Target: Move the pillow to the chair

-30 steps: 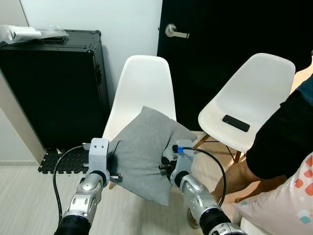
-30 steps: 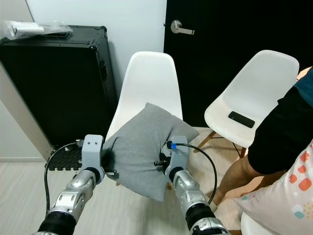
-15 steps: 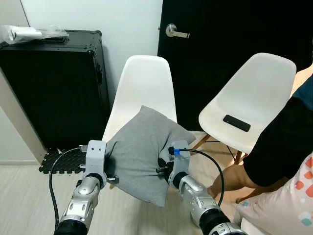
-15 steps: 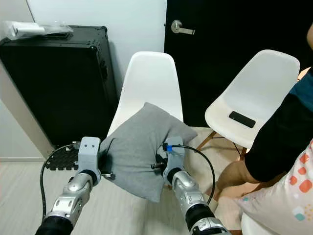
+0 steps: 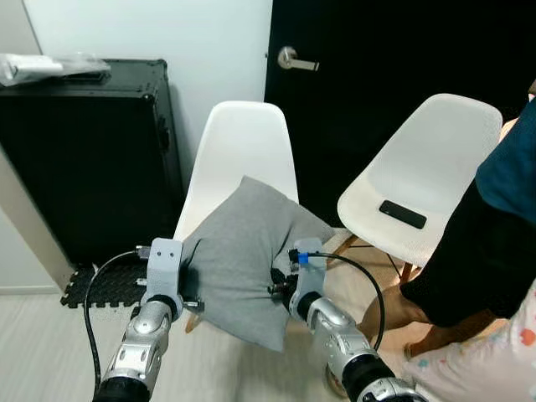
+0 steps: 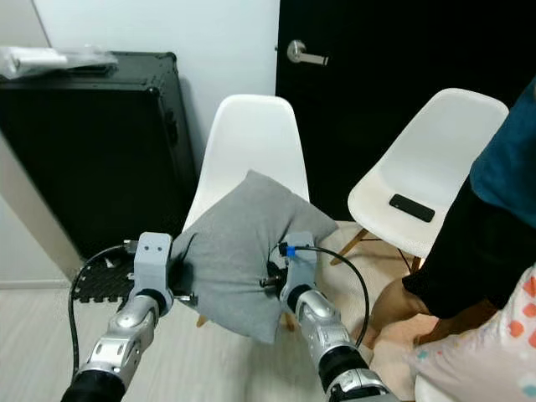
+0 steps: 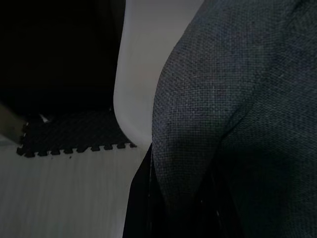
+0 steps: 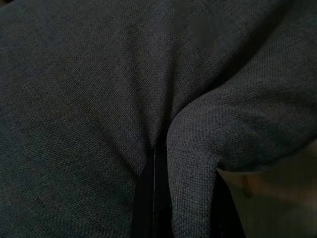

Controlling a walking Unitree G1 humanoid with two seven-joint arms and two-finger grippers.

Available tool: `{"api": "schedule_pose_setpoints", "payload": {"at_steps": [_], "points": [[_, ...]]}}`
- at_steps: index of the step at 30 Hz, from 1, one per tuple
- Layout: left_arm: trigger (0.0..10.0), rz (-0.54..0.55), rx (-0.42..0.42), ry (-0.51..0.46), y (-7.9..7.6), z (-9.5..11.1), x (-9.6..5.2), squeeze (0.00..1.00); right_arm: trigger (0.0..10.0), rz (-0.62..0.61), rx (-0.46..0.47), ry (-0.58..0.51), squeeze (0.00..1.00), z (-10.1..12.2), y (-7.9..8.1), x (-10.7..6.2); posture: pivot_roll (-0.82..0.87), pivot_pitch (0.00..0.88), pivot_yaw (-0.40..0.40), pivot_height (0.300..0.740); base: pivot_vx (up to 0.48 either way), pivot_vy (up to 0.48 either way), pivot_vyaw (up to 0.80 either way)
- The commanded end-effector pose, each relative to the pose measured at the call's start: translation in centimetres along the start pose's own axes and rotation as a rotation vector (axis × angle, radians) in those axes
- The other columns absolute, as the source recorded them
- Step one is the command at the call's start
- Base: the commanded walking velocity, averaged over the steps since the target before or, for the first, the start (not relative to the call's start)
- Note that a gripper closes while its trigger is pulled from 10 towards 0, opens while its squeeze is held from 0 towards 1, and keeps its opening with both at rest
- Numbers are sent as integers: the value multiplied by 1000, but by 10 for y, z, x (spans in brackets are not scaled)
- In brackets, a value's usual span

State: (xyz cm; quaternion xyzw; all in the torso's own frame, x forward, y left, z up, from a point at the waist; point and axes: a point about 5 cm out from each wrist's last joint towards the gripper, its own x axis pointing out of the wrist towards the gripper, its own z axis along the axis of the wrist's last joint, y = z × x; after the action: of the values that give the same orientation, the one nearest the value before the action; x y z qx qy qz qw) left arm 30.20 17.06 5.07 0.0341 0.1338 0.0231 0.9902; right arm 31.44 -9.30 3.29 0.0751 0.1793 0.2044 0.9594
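Since a second ago little has shifted: the grey pillow (image 5: 243,255) stays pinched between the two grippers in about the same spot, while the person's dark sleeve (image 5: 490,243) on the right has come further into view. The left gripper (image 5: 189,270) clenches the pillow's left edge and the right gripper (image 5: 280,283) grasps a fold at its right side; the right wrist view shows cloth bunched between the black fingers (image 8: 148,198). Just beyond both grippers stands the white chair (image 5: 243,151), the pillow held over its seat front. Further right of the right gripper is a second white chair (image 5: 427,167) bearing a black phone (image 5: 403,213).
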Motion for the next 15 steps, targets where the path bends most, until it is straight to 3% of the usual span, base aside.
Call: {"api": "schedule_pose_setpoints", "payload": {"at_steps": [1, 15], "points": [[10000, 54, -5, -79, 13, 16, 3, 0, 10000, -5, -32, 14, 0, -2, -8, -3, -12, 42, -52, 740, 398, 0, 0], [10000, 49, 4, -87, 15, 16, 3, 0, 10000, -3, -13, -8, 0, -4, -8, -5, -4, 38, -48, 740, 397, 0, -59]]}}
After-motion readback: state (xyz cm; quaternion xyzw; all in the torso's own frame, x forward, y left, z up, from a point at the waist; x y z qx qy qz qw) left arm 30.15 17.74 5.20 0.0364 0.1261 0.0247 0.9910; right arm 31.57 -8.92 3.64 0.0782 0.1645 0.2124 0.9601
